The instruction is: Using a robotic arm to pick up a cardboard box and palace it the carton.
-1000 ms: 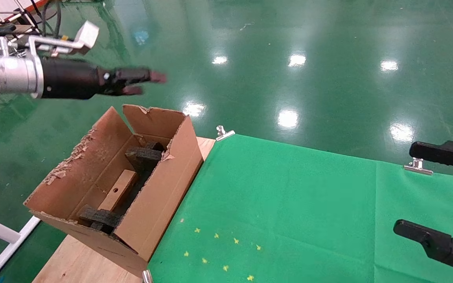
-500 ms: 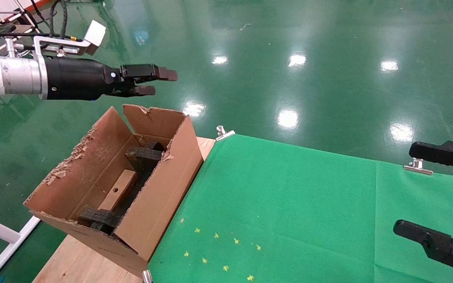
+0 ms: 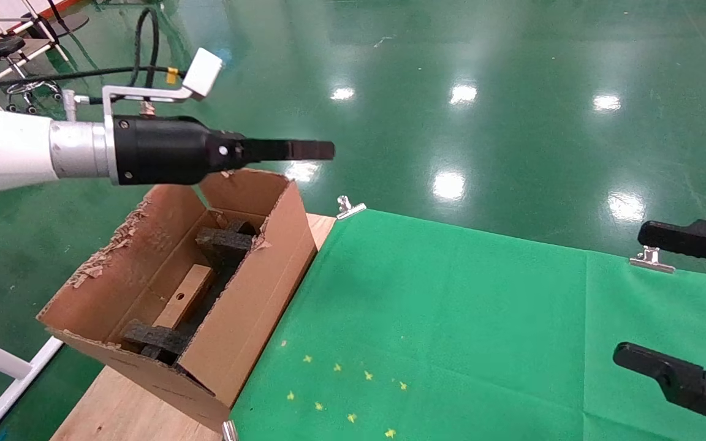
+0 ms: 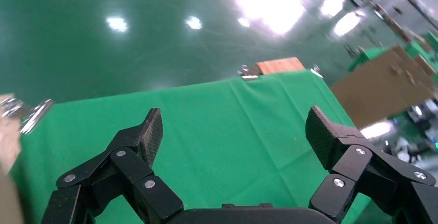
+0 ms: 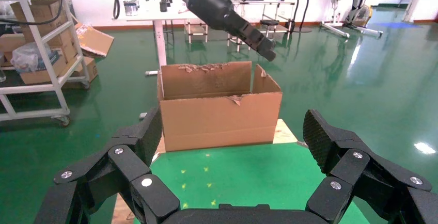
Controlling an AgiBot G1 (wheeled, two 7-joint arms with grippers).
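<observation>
The carton (image 3: pixel 255 306) stands tilted on the table's left end, flaps up, with dark foam pieces (image 3: pixel 225 242) inside. A slim brown cardboard box (image 3: pixel 184 297) lies in it between the foam. My left gripper (image 3: pixel 322 150), on the white arm, hovers above the carton's far flap and points right. The left wrist view shows it open and empty (image 4: pixel 233 131) over green cloth. It also shows in the right wrist view (image 5: pixel 261 46) above the carton (image 5: pixel 217 115). My right gripper (image 3: pixel 632 294) is open and empty (image 5: pixel 232 131) at the table's right side.
A green cloth (image 3: pixel 451 318) covers the table, held by metal clips (image 3: pixel 350 208) (image 3: pixel 651 260). Yellow star marks (image 3: pixel 341 392) lie near the front. Bare wood (image 3: pixel 114 410) shows under the carton. Shelves with boxes (image 5: pixel 36 53) stand beyond on the green floor.
My left gripper has moved to the right, over the carton's far flap, and its wrist has rolled. The right gripper and the carton have not moved.
</observation>
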